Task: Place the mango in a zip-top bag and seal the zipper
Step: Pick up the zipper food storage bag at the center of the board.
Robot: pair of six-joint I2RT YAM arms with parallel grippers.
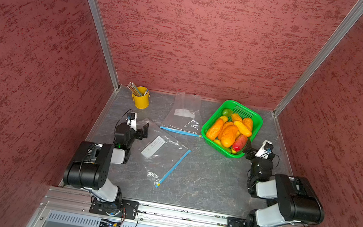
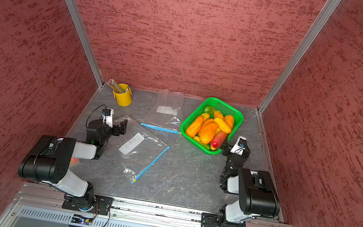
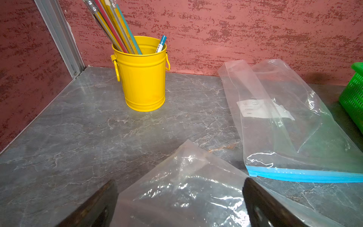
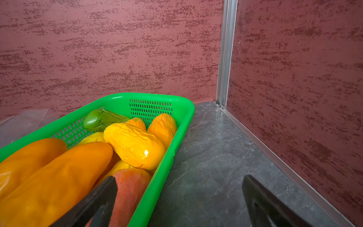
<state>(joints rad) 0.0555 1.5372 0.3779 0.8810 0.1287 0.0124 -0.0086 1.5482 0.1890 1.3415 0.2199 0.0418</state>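
Observation:
Several orange and yellow mangoes (image 1: pixel 229 134) lie heaped in a green basket (image 1: pixel 247 109) at the back right, with a red mango (image 4: pixel 129 188) at its near corner. My right gripper (image 4: pixel 180 176) is open and straddles the basket's rim (image 4: pixel 182 121), one finger over the red mango, the other over bare table. A clear zip-top bag (image 1: pixel 159 155) with a blue zipper (image 1: pixel 174 167) lies flat mid-table. My left gripper (image 3: pixel 180 180) hangs open over that bag's (image 3: pixel 186 192) far corner, holding nothing. A second zip-top bag (image 1: pixel 184 114) lies behind it, beside the basket.
A yellow bucket (image 1: pixel 140 99) of pencils stands in the back left corner. Red textured walls with aluminium posts (image 4: pixel 225 53) close in three sides. A green mango (image 4: pixel 102 119) sits at the basket's far end. The table top (image 1: pixel 201 184) is grey marble.

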